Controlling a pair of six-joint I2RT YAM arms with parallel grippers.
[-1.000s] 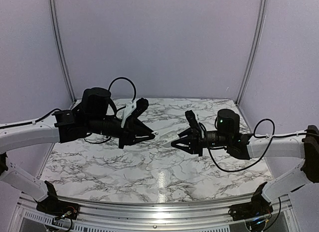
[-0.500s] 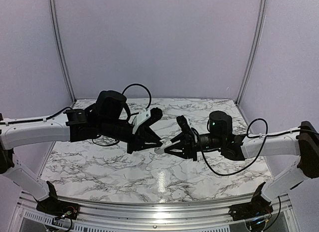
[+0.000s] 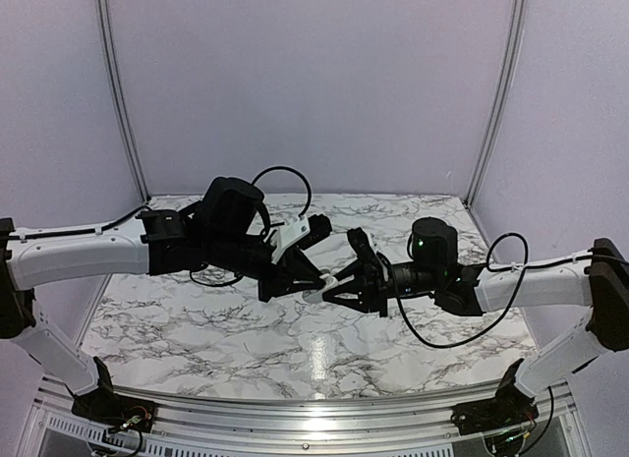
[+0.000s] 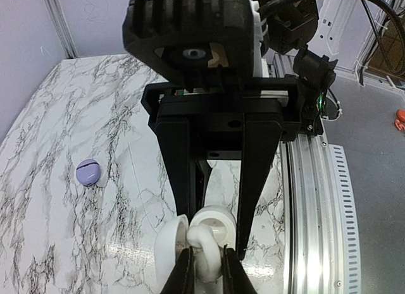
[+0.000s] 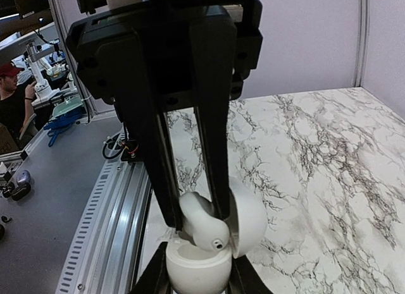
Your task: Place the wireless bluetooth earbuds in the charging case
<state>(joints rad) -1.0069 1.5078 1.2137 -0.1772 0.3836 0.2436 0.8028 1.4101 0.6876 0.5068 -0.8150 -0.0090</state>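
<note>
Robotics lab test booth.
Pale walls [image 3: 314, 84] on metal posts [image 3: 120, 93] enclose a marble-pattern surface [image 3: 246, 351]; beyond it, a grey floor [image 5: 44, 205], cluttered workbenches [image 5: 54, 85] and a person in a red cap [image 5: 9, 98].

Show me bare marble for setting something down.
Crowded: above the centre, where the left gripper holds a whitish earbud at the right gripper's white open charging case. Free: the veined marble table's near strip in front of them, and its far right corner.

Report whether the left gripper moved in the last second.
Yes. The left gripper, holding an earbud, shifted rightward slightly toward the charging case in the right gripper.
</note>
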